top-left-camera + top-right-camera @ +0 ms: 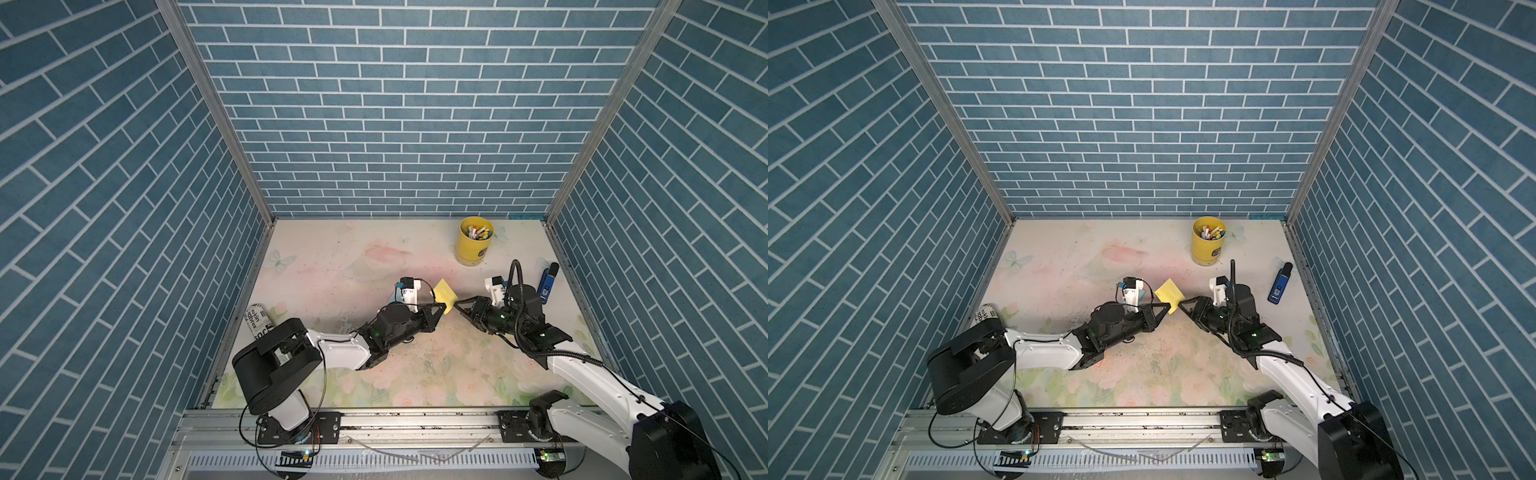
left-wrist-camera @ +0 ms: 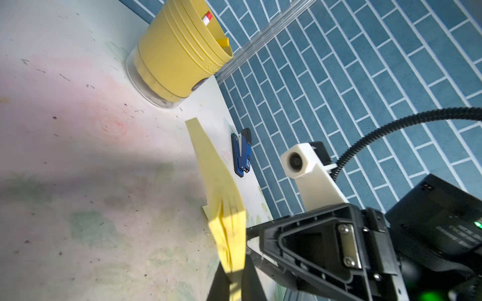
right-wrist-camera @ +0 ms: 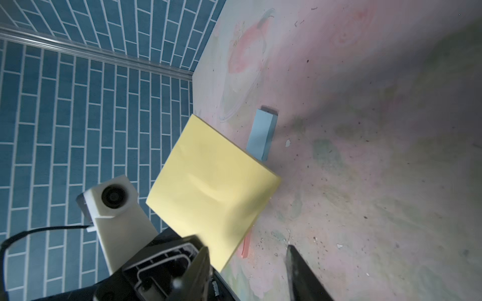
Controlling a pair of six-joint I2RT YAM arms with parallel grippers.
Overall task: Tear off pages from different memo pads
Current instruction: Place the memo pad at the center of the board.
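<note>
My left gripper (image 1: 445, 308) (image 2: 234, 276) is shut on a corner of the yellow memo pad (image 1: 568, 293) (image 1: 1169, 291) (image 2: 221, 190), holding it tilted above the table with the paper creased at the grip. My right gripper (image 1: 457, 304) (image 3: 250, 271) faces it from the other side, open, and the pad's (image 3: 211, 182) lower corner lies just beside one finger (image 3: 200, 268). A light blue memo pad (image 3: 262, 134) lies on the table behind the yellow one; in both top views it peeks out by the left wrist camera (image 1: 1143, 294). A thin pink edge (image 3: 246, 247) shows under the yellow pad; whether pad or page I cannot tell.
A yellow cup (image 1: 476, 245) (image 2: 180, 52) of markers stands at the back right. A blue stapler-like device (image 1: 547, 286) (image 2: 242, 153) lies near the right wall. A printed roll (image 1: 258, 322) rests against the left wall. Blue brick walls enclose three sides.
</note>
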